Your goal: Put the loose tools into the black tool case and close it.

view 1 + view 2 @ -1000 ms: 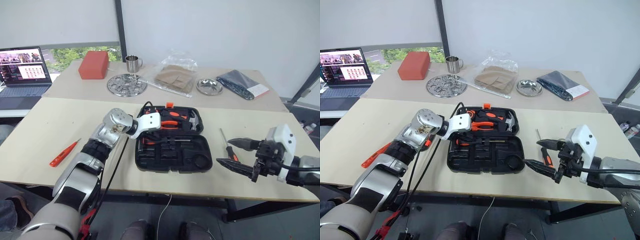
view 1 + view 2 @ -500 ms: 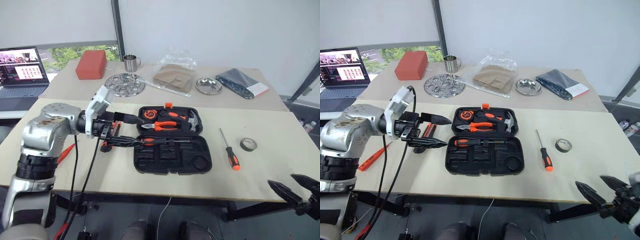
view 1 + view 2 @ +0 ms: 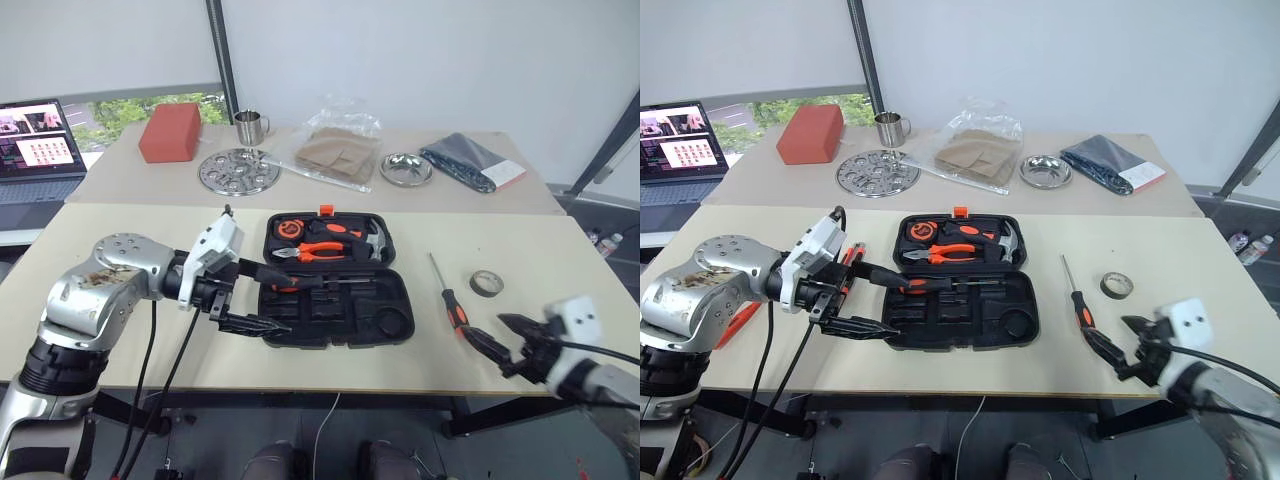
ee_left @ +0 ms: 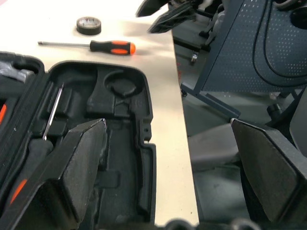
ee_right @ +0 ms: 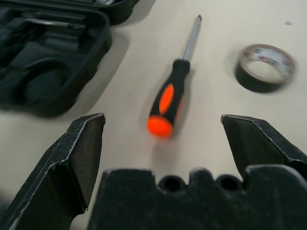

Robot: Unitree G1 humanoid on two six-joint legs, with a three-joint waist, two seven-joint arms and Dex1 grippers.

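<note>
Both claws, left claw (image 3: 268,297) and right claw (image 3: 497,340), wide and empty; black tool case (image 3: 330,318) partly hidden behind left fingers.

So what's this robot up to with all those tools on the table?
It is packing loose tools into the black tool case, which lies open on the table. One screwdriver is already in the case. The left gripper hangs open beside the case, holding nothing. The right gripper is open too, pointing at another screwdriver lying on the table to the right of the case, next to a small tape roll. Neither has been picked up yet.
</note>
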